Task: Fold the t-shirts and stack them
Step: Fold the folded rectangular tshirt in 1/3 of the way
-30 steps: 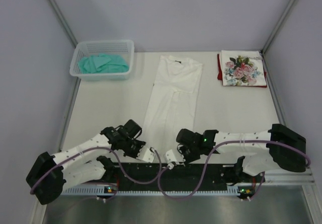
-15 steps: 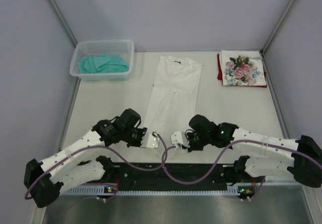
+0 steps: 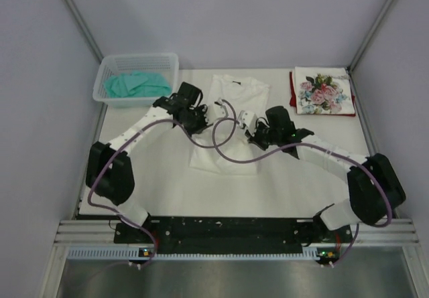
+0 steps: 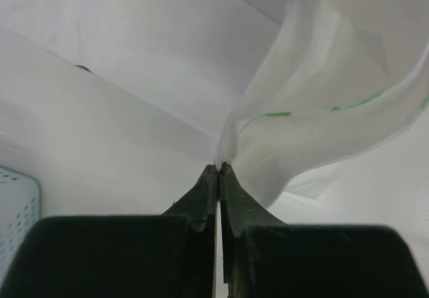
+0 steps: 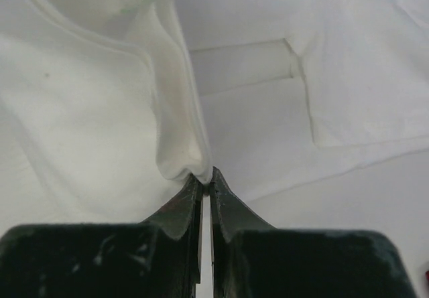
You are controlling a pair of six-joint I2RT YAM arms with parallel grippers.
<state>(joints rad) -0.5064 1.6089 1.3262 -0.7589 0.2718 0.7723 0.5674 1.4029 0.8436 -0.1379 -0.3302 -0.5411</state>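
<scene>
pinching one white t-shirt (image 3: 224, 159), left tool (image 4: 219, 169) and right tool (image 5: 204, 177) flank it.

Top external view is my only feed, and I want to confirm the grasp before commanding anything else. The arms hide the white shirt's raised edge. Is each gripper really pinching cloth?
Observer: The left wrist view shows the left gripper shut on a thin edge of the white t-shirt, with the cloth fanning upward from its tips.
Operator: And the right one?
Observer: The right wrist view shows the right gripper shut on a rounded fold of the same shirt.
Operator: Any print showing on the held part?
Observer: The left wrist view shows only faint green lines through the raised cloth.
</scene>
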